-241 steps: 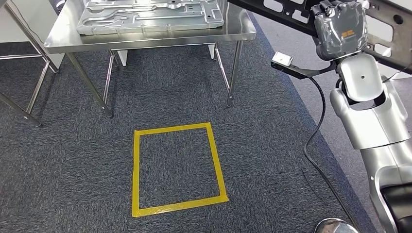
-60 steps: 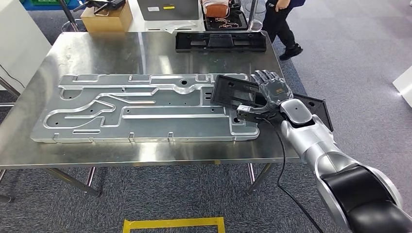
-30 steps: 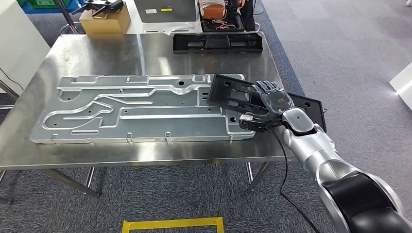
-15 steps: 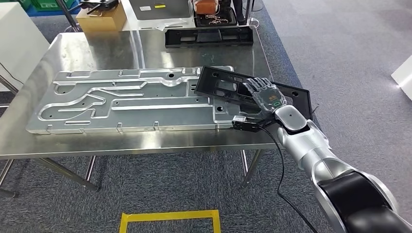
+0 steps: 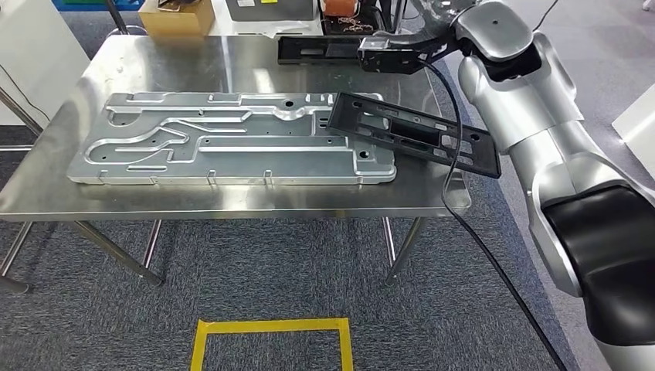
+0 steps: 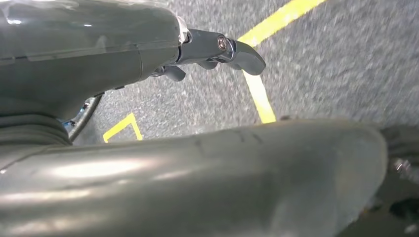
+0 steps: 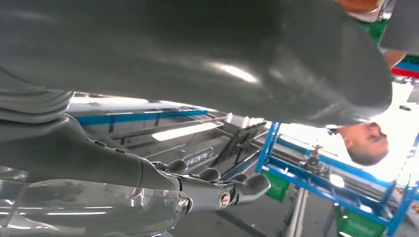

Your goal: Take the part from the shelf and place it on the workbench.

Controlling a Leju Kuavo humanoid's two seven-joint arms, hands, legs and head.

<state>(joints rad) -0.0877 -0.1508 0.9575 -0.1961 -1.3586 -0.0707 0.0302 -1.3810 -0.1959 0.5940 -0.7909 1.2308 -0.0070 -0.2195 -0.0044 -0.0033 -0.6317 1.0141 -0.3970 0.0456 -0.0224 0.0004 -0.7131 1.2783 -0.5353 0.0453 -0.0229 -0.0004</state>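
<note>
The black plastic part (image 5: 413,135) lies flat on the steel workbench (image 5: 232,197). Its left end rests on the big silver plate (image 5: 232,147) and its right end juts past the bench's right edge. My right arm (image 5: 525,100) is raised above the bench's far right corner, clear of the part. My right hand (image 7: 217,192) has its fingers apart and holds nothing. My left hand (image 6: 217,49) hangs low over the carpet, holding nothing.
A second black part (image 5: 324,48) lies along the bench's far edge. A cardboard box (image 5: 181,15) stands behind the bench. A yellow tape square (image 5: 270,340) marks the carpet in front. A person (image 7: 363,143) is near, seen past my right hand.
My right hand has let go of the black part and risen up and away from it. The part now lies on the bench. The view has also shifted.
</note>
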